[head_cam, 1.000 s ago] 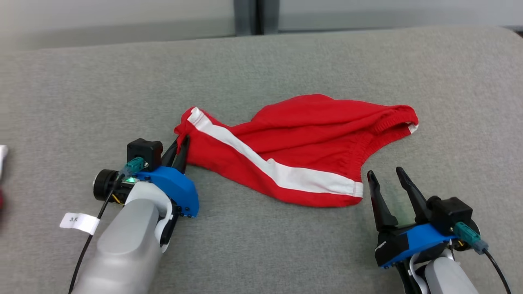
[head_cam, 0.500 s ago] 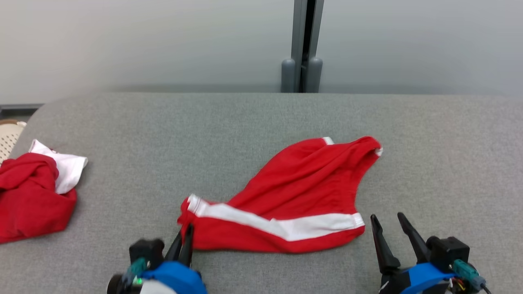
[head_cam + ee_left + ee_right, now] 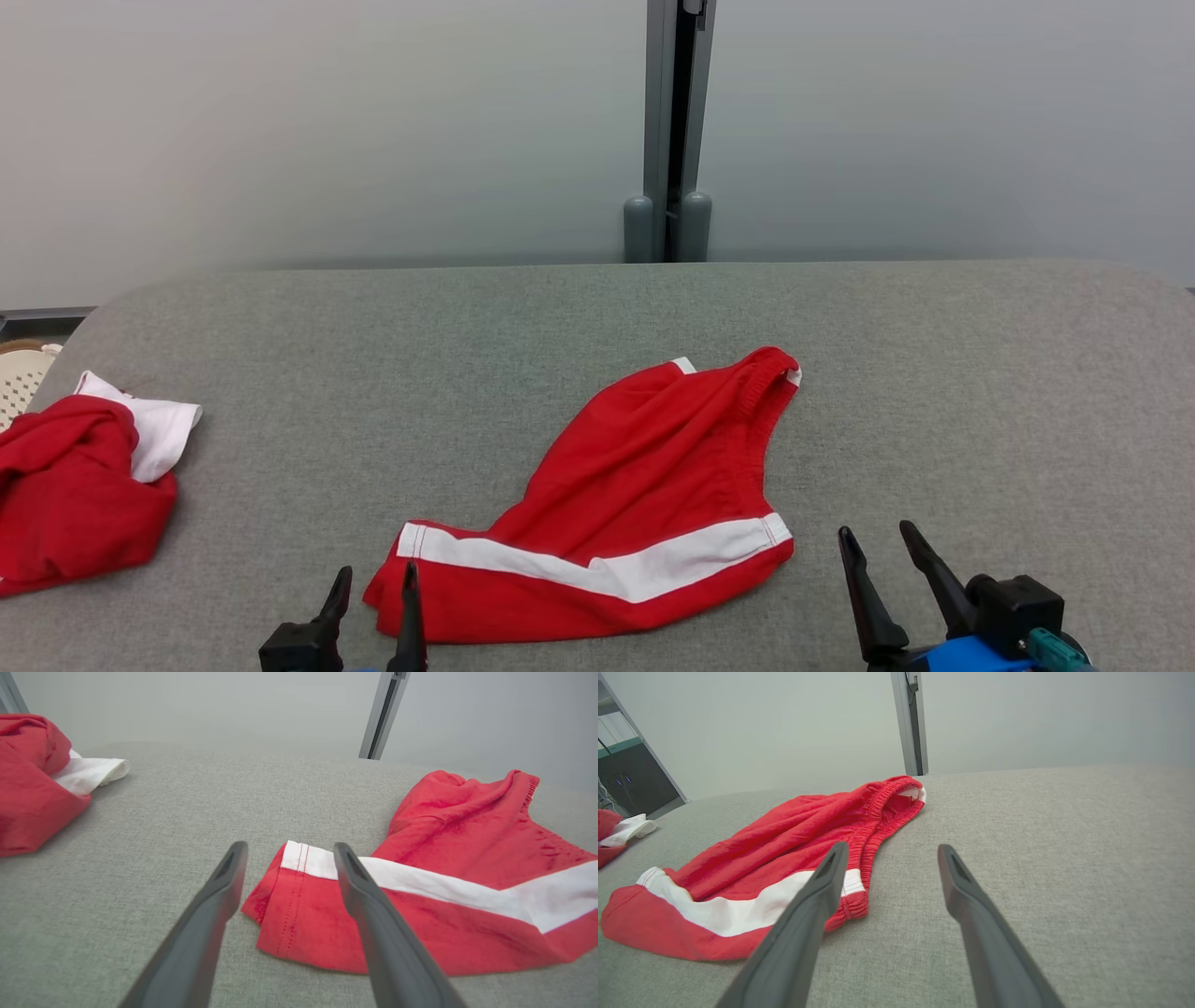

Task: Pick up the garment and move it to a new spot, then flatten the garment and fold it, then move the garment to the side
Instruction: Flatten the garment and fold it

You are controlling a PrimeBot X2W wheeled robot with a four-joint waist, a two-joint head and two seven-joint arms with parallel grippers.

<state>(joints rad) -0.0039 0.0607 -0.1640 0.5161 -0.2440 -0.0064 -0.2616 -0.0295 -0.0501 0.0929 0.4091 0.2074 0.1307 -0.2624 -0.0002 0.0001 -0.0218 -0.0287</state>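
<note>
The garment (image 3: 644, 485) is a pair of red shorts with a white side stripe, lying loosely spread on the grey padded table (image 3: 373, 373). Its hem corner lies at the near left, its elastic waistband at the far right. My left gripper (image 3: 375, 579) stands open at the bottom edge, just beside that hem corner, holding nothing. In the left wrist view the garment (image 3: 420, 882) lies beyond the open left gripper (image 3: 288, 847). My right gripper (image 3: 878, 541) is open to the right of the shorts. The right wrist view shows the garment (image 3: 775, 858) left of the open right gripper (image 3: 889, 848).
A second red and white cloth (image 3: 75, 476) lies bunched at the table's left edge, also seen as a red cloth (image 3: 32, 774) in the left wrist view. A grey post (image 3: 667, 131) stands against the pale wall behind. A pale basket rim (image 3: 19, 369) shows at far left.
The left gripper has opened and let go of the garment's hem corner. The head camera has tilted up, so the whole picture shifted; the shorts now lie flatter on the table.
</note>
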